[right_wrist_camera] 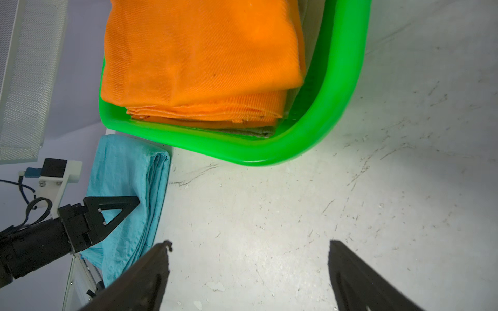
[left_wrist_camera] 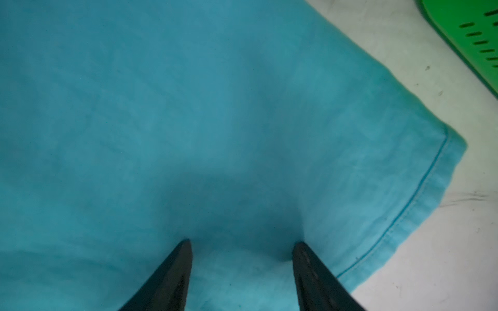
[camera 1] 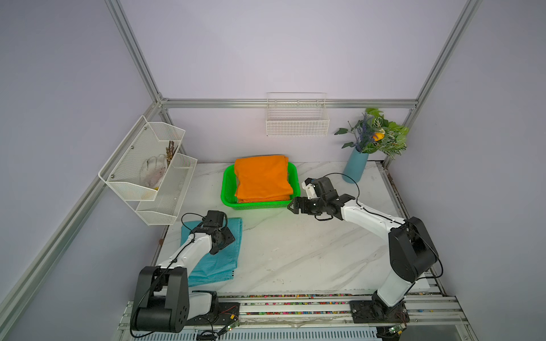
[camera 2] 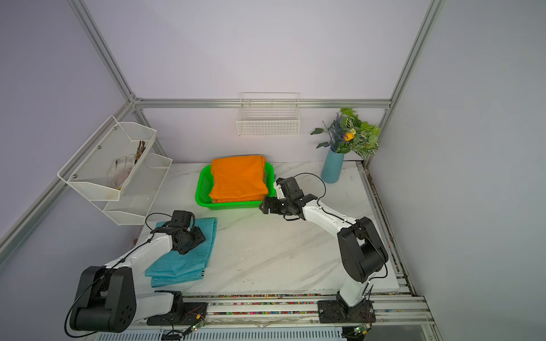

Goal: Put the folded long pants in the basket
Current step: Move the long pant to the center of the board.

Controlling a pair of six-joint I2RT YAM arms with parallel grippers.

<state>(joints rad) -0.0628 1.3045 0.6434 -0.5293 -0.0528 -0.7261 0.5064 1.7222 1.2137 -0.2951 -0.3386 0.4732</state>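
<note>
found the left gripper (left_wrist_camera: 242, 243) down on the teal pants (left_wrist_camera: 188, 107), fingers partly apart, both tips sunk into the cloth around a shadowed dimple; could not tell a true pinch from mere pressing. saw those teal pants lying folded on the marble table (right_wrist_camera: 377, 188) at the robot's near left, outside the basket (right_wrist_camera: 336, 102) and apart from it. caught the right gripper (right_wrist_camera: 249, 249) spread wide and empty, hovering over the marble just off the basket's near right corner. noted the orange pants (right_wrist_camera: 202, 53) folded inside the green basket, topping the stack and rising above the rim, with a thin edge of the tan pants (right_wrist_camera: 256, 132) showing beneath. placed the basket at the back of the table, near its middle. beyond, spotted a white mesh rack (camera 1: 130, 156) on the left wall, a white wire basket (camera 1: 297, 127) on the back wall and a blue vase (camera 1: 357, 165) of greenery at the far right corner.
</note>
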